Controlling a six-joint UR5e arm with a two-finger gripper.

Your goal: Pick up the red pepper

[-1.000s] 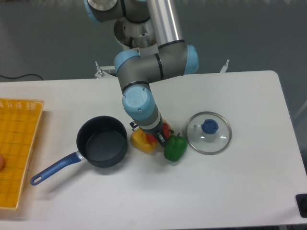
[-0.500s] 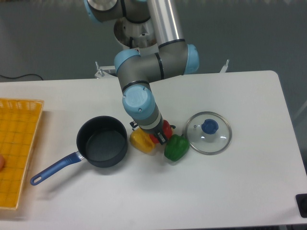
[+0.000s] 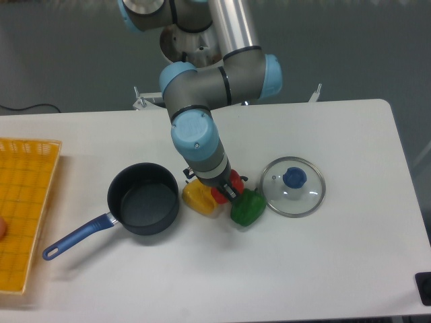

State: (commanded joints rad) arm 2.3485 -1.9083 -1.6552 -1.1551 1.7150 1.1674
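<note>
Three peppers sit clustered mid-bench: yellow pepper on the left, red pepper in the middle, green pepper on the right and slightly nearer the camera. All three look like they're touching or nearly so.

End effector is down right on the red pepper, wrist housing covering most of it; only red slivers show on either side of the tool. Fingers are hidden from this angle, so can't tell how far apart they stand or whether they have the pepper clamped. Can't tell either if the red pepper is resting on the bench or lifted off it.

Arm comes in from the back edge, elbow folded above the cluster, forearm pointing down toward the camera.

Dark saucepan with a blue handle sits just left of the yellow pepper, handle pointing to the front left. Glass lid with a blue knob lies flat to the right of the green pepper, near but apart. Yellow basket at the far left edge of the white bench.
</note>
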